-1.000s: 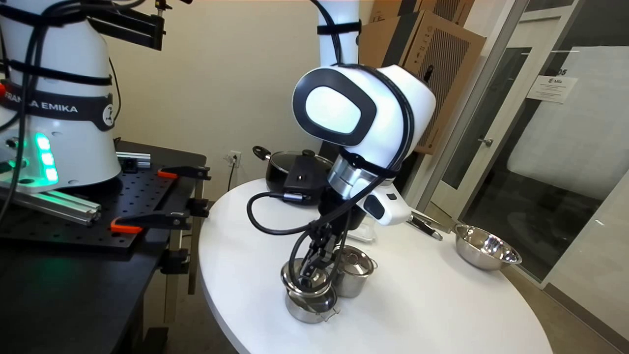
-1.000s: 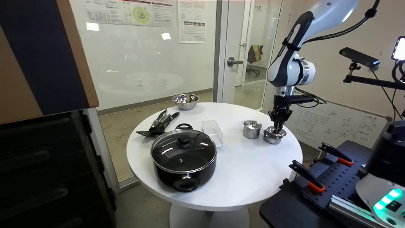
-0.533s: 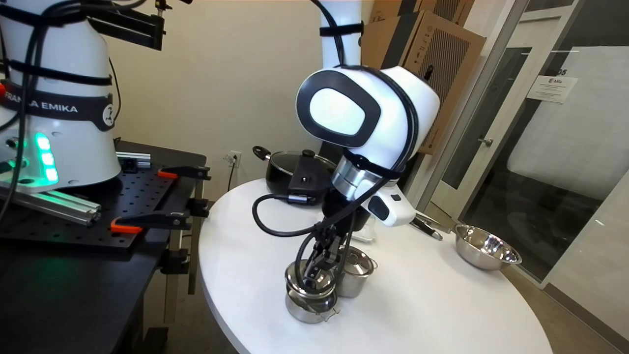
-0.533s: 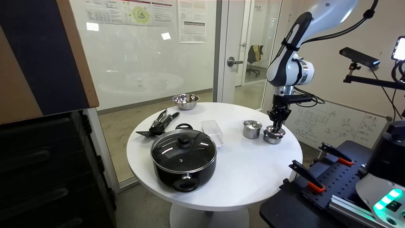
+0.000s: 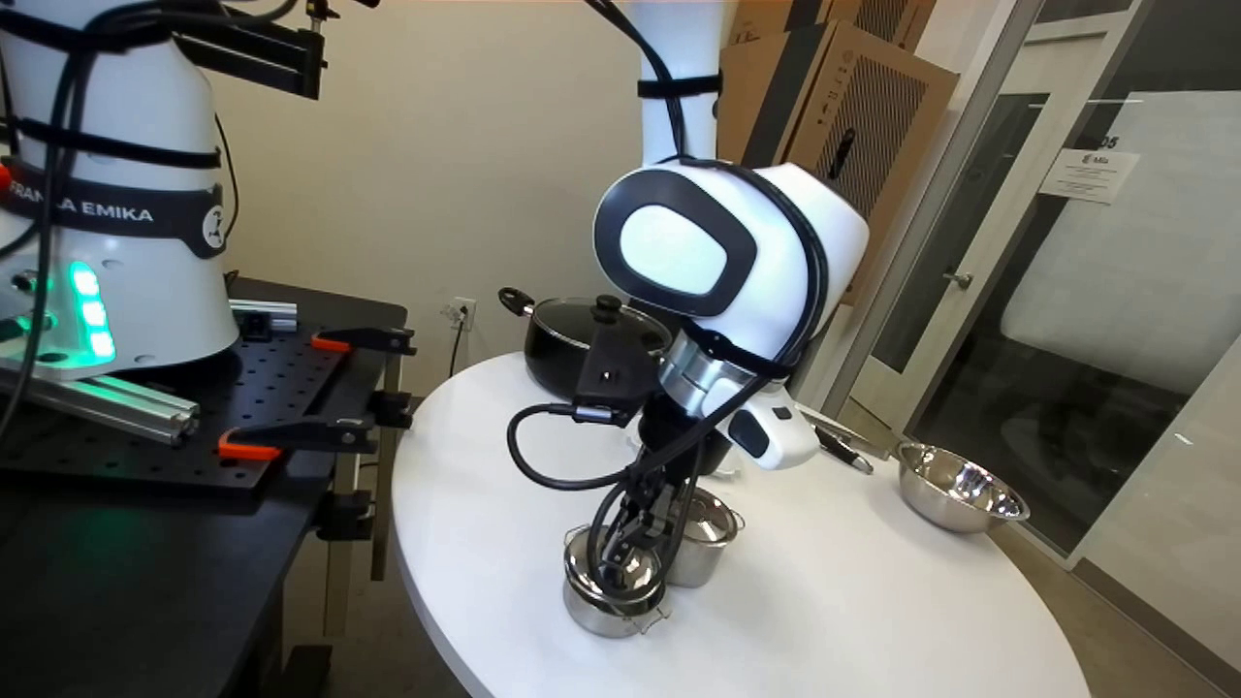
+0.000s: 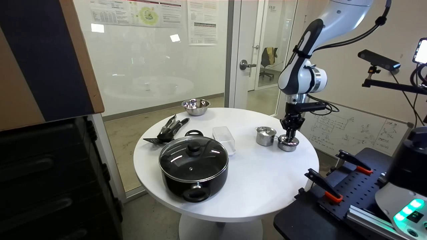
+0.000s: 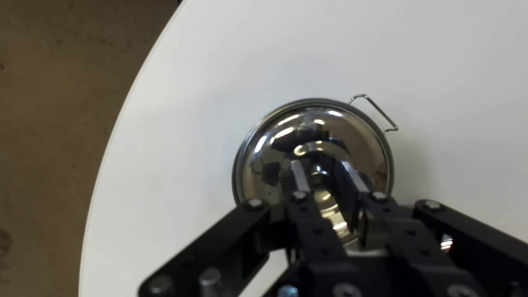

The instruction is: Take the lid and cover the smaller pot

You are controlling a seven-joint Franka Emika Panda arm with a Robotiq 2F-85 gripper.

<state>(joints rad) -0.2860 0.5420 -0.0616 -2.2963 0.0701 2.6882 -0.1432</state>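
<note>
Pointing down over the smaller steel pot (image 5: 601, 618), the Robotiq gripper (image 7: 321, 167) has its two fingers (image 7: 300, 176) drawn in close, one on either side of the knob (image 7: 317, 168), and it appears to be gripping that knob, though dark reflections hide the exact contact. The round steel lid (image 7: 340, 126) that carries the knob lies directly below the jaws and over the mouth of the pot, its edge nearly concentric with the pot's rim in the wrist view. In both exterior views no clear gap shows between lid and pot, so the covering looks all but done; whether the edge sits fully home cannot be told. Being round, the lid has no long axis to line up, and the coming move turns on centring instead: knob between fingers, lid over rim. The next step is probably to let the fingers part sideways and then lift straight up, since a sideways pull could drag the lid off centre. Just beside the pot stands a taller lidded steel pot (image 6: 265, 138) on the round white table (image 6: 257, 170), near enough that the retreat had best be vertical. One wire handle (image 7: 380, 110) juts out past the lid's edge, clear of the fingers.
</note>
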